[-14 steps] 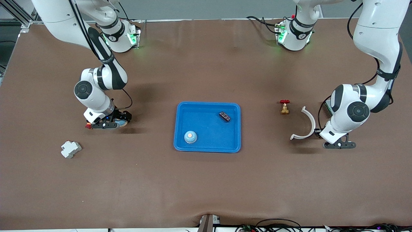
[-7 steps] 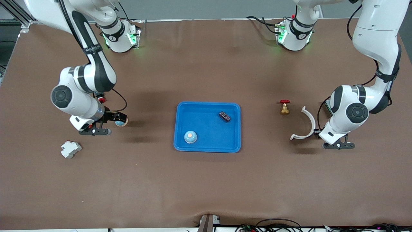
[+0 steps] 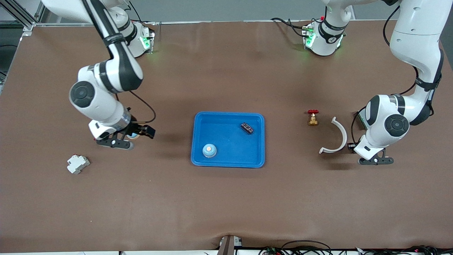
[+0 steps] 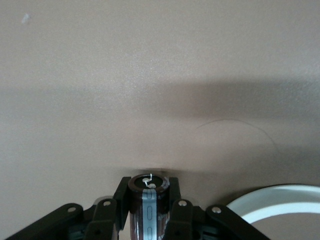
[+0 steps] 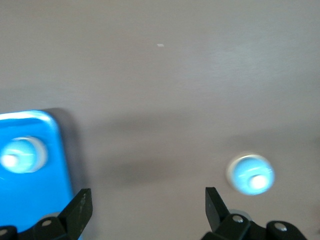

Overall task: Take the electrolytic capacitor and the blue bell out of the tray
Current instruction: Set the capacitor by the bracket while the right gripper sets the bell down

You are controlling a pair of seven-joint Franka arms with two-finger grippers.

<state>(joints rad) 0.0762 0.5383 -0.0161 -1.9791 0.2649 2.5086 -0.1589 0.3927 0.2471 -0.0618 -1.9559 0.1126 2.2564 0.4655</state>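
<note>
My left pincer (image 3: 376,161) is closed on a dark capacitor (image 4: 148,202) with a grey stripe, and I hold it low over the desk (image 3: 226,198), toward my left arm's end from the blue tray (image 3: 228,161). A white curved piece (image 3: 336,136) lies between this pincer and the tray, just beside the pincer. My right pincer (image 3: 136,136) is fully open and holds nothing. It hangs over the desk toward my right arm's end from the tray. A small blue bell (image 5: 250,174) stands on the desk near its fingers. Another blue bell (image 3: 209,150) stands inside the tray, in the corner nearer to the front camera.
</note>
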